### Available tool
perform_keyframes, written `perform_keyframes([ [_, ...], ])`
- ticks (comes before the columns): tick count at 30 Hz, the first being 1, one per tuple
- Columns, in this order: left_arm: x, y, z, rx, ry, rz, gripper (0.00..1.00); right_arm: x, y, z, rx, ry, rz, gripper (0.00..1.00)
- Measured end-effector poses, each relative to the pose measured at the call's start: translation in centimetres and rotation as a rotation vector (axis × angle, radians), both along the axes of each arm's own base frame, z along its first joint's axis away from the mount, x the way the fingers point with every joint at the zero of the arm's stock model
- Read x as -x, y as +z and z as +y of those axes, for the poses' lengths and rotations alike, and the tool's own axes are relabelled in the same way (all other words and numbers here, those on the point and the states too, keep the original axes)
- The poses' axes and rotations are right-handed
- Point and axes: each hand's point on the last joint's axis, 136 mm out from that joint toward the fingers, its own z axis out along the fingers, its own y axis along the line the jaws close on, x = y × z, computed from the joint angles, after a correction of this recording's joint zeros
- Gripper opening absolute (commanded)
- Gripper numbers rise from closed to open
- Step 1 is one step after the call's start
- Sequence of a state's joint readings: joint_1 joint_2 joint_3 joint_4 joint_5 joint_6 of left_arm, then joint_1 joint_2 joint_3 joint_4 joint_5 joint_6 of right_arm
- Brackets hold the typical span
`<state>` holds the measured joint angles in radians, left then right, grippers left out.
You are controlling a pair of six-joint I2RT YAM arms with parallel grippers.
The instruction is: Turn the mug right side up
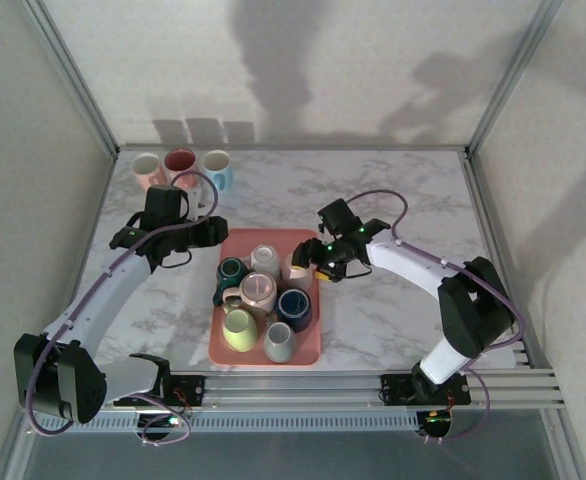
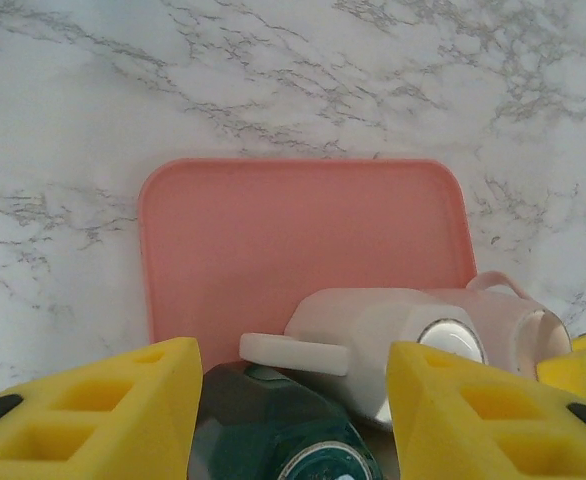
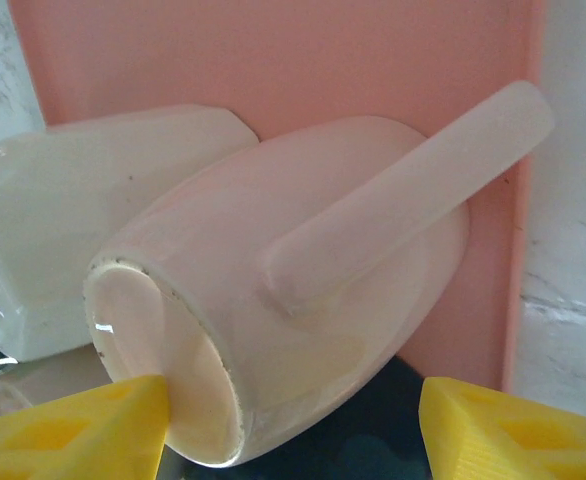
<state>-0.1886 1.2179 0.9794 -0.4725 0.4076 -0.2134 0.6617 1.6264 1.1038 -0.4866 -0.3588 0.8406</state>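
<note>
Over the marble worktop (image 1: 393,190) we are lining up on the pale pink mug (image 3: 303,290) standing upside down at the right edge of the pink tray (image 1: 273,238), right hand (image 3: 288,410) open astride it, left hand (image 2: 293,400) hovering open; next, we judge, closing and tipping it upright.

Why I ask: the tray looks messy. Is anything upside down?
Yes. In the pink tray the pale pink mug stands upside down, base up, beside a white mug that is also upside down.
</note>
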Motion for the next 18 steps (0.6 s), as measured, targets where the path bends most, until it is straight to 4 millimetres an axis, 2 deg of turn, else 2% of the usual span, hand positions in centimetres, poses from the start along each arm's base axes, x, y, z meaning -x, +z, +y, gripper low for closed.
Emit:
perform_keyframes([
  [11,-0.2,-0.5,0.0,-0.004,0.003,0.011,0.52,-3.3,0.2,2.3,-0.044,-0.058,-0.021,0.68],
  [16,-0.4,-0.8,0.1,-0.006,0.012,0.021,0.52,-3.3,0.5,1.5,-0.004,-0.049,-0.054,0.7],
  [18,-0.6,-0.6,0.1,-0.003,0.018,0.011,0.52,-3.0,1.6,0.7,0.014,-0.024,-0.101,0.7],
])
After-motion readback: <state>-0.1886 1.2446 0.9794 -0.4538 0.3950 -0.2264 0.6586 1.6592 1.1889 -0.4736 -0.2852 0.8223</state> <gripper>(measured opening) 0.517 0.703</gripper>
